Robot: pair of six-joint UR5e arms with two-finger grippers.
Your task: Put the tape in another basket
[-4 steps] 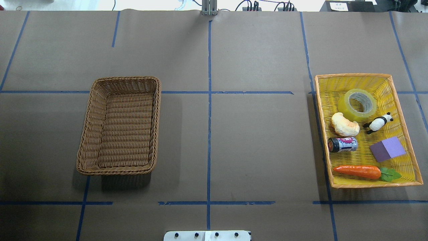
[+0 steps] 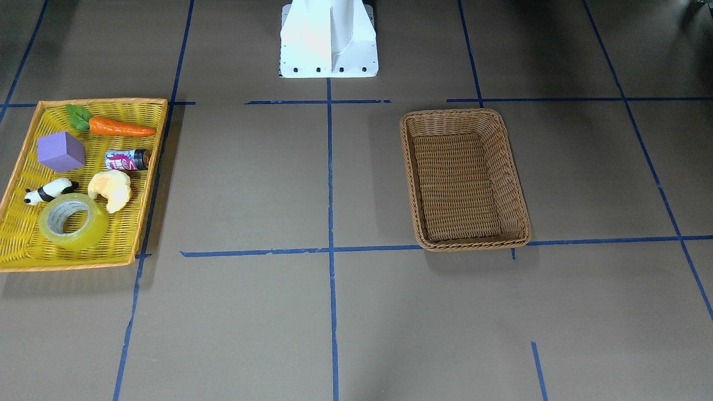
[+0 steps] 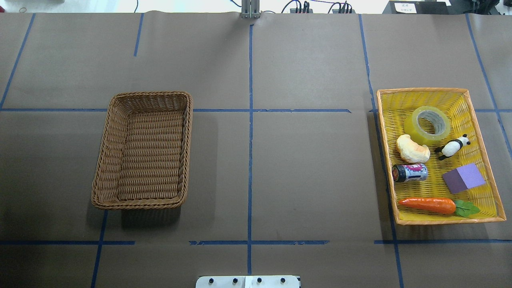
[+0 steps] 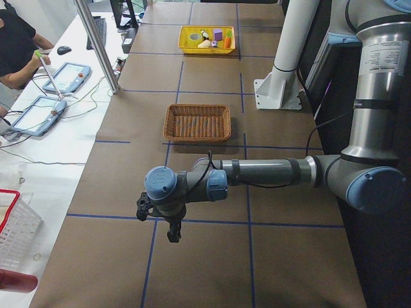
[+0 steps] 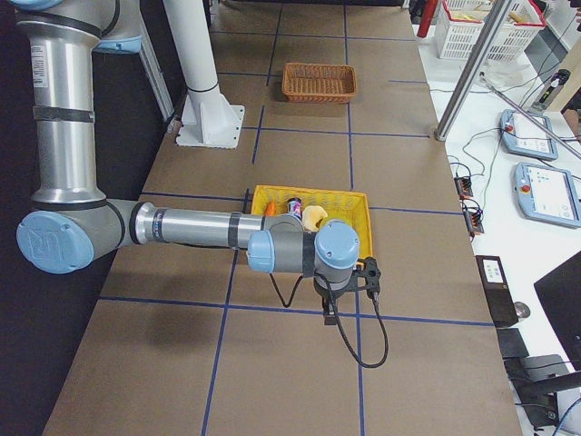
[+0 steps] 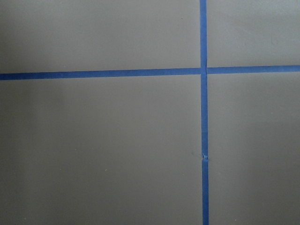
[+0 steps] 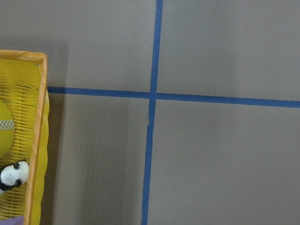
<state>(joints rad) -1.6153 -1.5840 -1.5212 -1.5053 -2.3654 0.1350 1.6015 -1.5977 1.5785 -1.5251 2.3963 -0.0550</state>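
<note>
The tape (image 3: 428, 125), a yellow-green roll with a grey-white core, lies in the far part of the flat yellow tray (image 3: 383, 132) on the table's right. It also shows in the front view (image 2: 72, 221), and its edge shows in the right wrist view (image 7: 3, 133). The brown wicker basket (image 3: 186, 152) stands empty on the table's left, and also shows in the front view (image 2: 515, 189). My left gripper (image 4: 168, 224) hangs over bare table beyond the basket. My right gripper (image 5: 349, 289) hangs beside the tray's outer end. I cannot tell whether either is open or shut.
The tray also holds a croissant (image 3: 412, 149), a panda figure (image 3: 452, 147), a small can (image 3: 410, 173), a purple block (image 3: 464, 178) and a carrot (image 3: 430, 205). Blue tape lines cross the brown table cover. The robot's white base (image 2: 328, 39) stands at the table's near edge.
</note>
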